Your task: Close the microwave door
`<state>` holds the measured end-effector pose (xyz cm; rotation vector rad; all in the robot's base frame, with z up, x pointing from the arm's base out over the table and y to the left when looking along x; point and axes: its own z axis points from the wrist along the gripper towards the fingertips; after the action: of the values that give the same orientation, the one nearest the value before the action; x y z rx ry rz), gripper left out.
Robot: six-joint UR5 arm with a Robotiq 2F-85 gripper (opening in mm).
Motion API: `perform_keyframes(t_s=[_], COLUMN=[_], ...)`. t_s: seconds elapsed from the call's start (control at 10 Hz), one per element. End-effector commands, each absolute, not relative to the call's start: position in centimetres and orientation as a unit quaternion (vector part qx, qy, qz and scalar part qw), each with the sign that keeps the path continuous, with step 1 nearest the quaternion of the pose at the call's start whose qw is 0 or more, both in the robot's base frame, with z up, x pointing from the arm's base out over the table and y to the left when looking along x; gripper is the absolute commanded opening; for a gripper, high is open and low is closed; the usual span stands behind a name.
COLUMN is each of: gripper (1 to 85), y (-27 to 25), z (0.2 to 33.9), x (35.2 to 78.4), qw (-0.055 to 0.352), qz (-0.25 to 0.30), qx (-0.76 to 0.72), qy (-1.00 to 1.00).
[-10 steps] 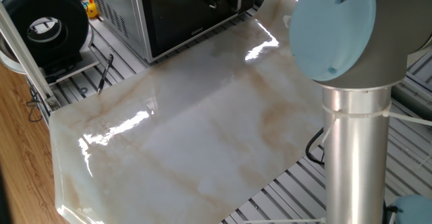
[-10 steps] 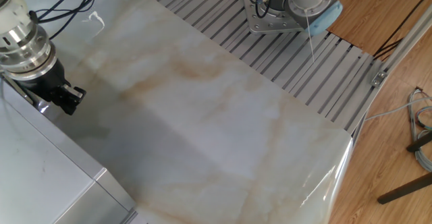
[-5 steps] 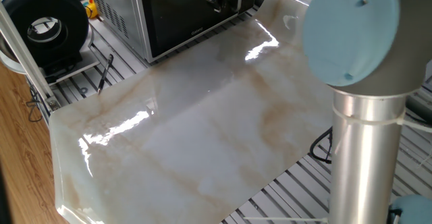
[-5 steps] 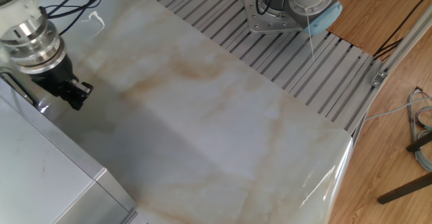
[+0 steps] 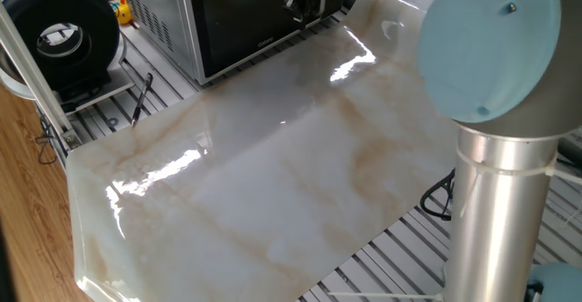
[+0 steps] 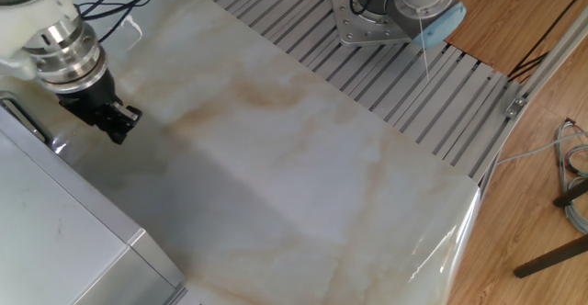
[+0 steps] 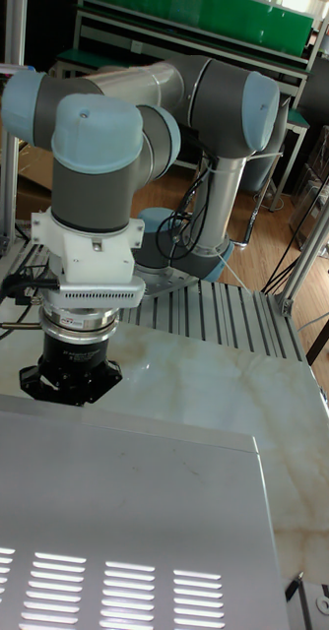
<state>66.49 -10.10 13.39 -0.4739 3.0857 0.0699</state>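
Note:
The silver microwave stands at the table's far left corner. Its door, dark glass in a silver frame, lies flush with the front. My gripper hangs just in front of the door's right end, a small gap away from it. Seen from the other side, the gripper is above the marble sheet, just off the microwave's top. Its black fingers look pressed together with nothing between them. In the tall view the microwave's top hides the fingertips.
A round black-and-white spool device sits left of the microwave, with a small yellow object behind it. The glossy marble sheet covers the slatted table. My arm's column stands at the right, and cables trail by the base.
The gripper has drawn back from the microwave's front, out over the marble sheet. The door stays flush throughout.

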Motion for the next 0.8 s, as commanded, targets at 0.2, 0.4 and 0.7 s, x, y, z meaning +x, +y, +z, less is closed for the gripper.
perform_keyframes(t_s=[0.2, 0.4, 0.7], gripper=[1.3, 1.3, 1.3], y=[-7.4, -7.8, -7.8], z=[19.8, 20.3, 18.9], x=[64.2, 65.5, 66.7], qw=[-0.023, -0.002, 0.017], qz=[0.02, 0.003, 0.017], qx=[-0.14, -0.151, -0.158], qy=[0.99, 0.989, 0.987])
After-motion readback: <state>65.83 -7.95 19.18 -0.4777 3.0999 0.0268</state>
